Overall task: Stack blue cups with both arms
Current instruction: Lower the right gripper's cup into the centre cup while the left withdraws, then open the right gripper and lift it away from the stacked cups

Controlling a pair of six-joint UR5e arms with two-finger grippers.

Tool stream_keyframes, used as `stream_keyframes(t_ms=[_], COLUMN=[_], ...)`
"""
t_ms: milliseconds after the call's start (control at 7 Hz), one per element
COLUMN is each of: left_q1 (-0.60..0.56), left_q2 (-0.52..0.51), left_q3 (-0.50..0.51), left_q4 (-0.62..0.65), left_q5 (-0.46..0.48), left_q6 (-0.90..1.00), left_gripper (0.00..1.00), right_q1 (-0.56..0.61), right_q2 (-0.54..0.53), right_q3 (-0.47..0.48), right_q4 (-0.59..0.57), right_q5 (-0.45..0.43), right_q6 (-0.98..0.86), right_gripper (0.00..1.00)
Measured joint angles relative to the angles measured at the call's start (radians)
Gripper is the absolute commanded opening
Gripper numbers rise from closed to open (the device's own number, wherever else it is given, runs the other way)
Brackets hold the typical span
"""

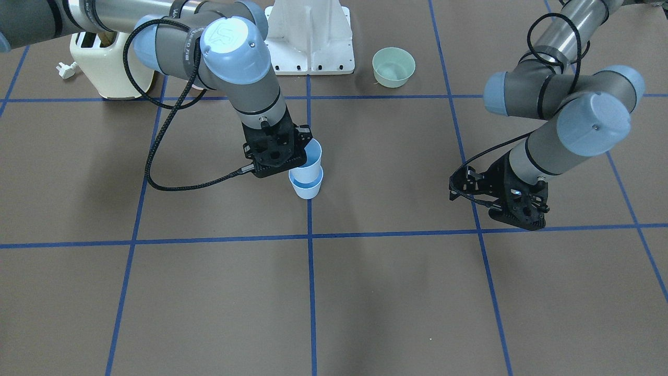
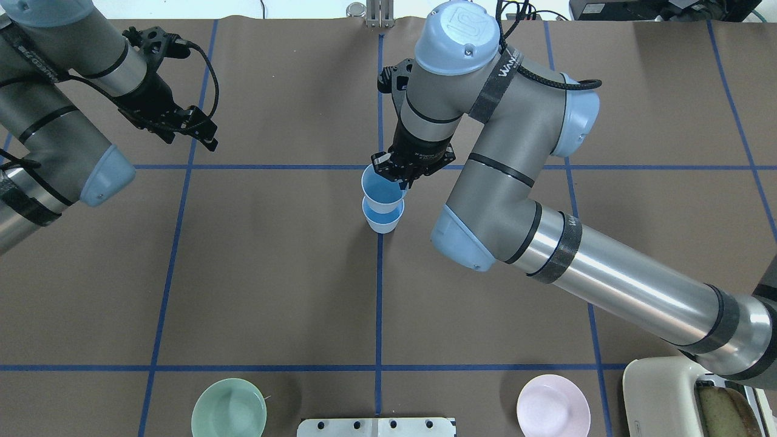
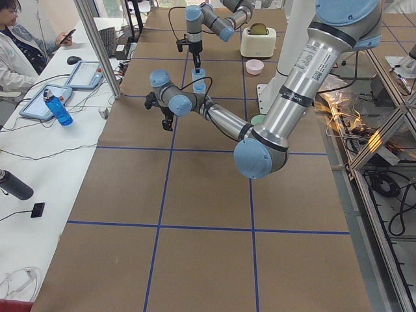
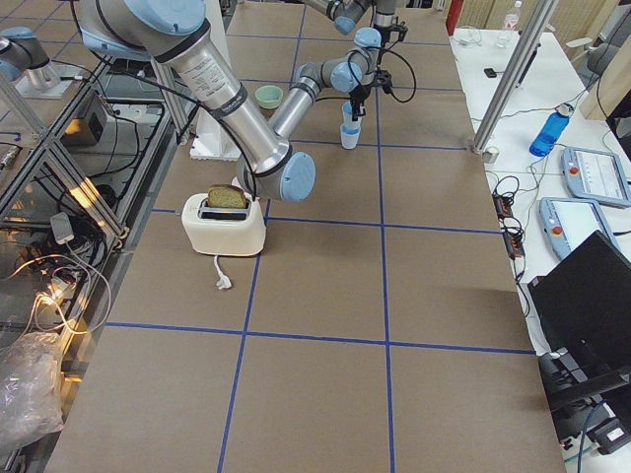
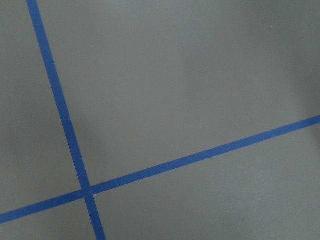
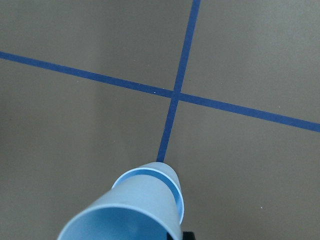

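Two pale-blue cups are at the table's middle on a blue tape line. The lower cup (image 1: 307, 189) (image 2: 383, 223) stands on the table. The upper cup (image 1: 309, 159) (image 2: 381, 189) tilts slightly, its base inside the lower cup's rim. My right gripper (image 1: 298, 149) (image 2: 399, 179) is shut on the upper cup's rim. In the right wrist view the upper cup (image 6: 130, 215) fills the bottom and the lower cup's rim (image 6: 145, 173) shows behind it. My left gripper (image 1: 522, 219) (image 2: 191, 141) is open and empty, well off to the side above bare table.
A mint-green bowl (image 1: 393, 66) (image 2: 229, 408), a pink bowl (image 2: 553, 413), a cream toaster (image 1: 112, 68) (image 2: 686, 400) and the white pedestal (image 1: 310, 36) stand along the robot's side of the table. Blue tape lines grid the brown surface.
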State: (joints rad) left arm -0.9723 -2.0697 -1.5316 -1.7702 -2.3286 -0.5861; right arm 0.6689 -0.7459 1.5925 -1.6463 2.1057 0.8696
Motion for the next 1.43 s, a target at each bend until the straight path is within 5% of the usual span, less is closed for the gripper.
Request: stream_keyframes(t_ms=[571, 857, 1143, 1429], left_q1=[0.002, 0.003, 0.002, 0.001], left_q2=[0.000, 0.000, 0.000, 0.000], left_q3=[0.002, 0.002, 0.002, 0.002], left_q4=[0.000, 0.000, 0.000, 0.000], left_q5=[0.000, 0.001, 0.002, 0.002], left_q6=[0.000, 0.000, 0.000, 0.000], left_gripper=[0.97, 0.97, 0.97, 0.97], right_q1=[-0.020, -0.022, -0.024, -0.020], right_q2=[-0.005, -0.007, -0.008, -0.008], right_q3=[-0.002, -0.002, -0.002, 0.004], right_q4=[0.000, 0.002, 0.007, 0.011], right_q5=[-0.025, -0.027, -0.032, -0.046], right_q6=[0.000, 0.000, 0.000, 0.001], right_gripper=[0.02, 0.50, 0.68, 0.98])
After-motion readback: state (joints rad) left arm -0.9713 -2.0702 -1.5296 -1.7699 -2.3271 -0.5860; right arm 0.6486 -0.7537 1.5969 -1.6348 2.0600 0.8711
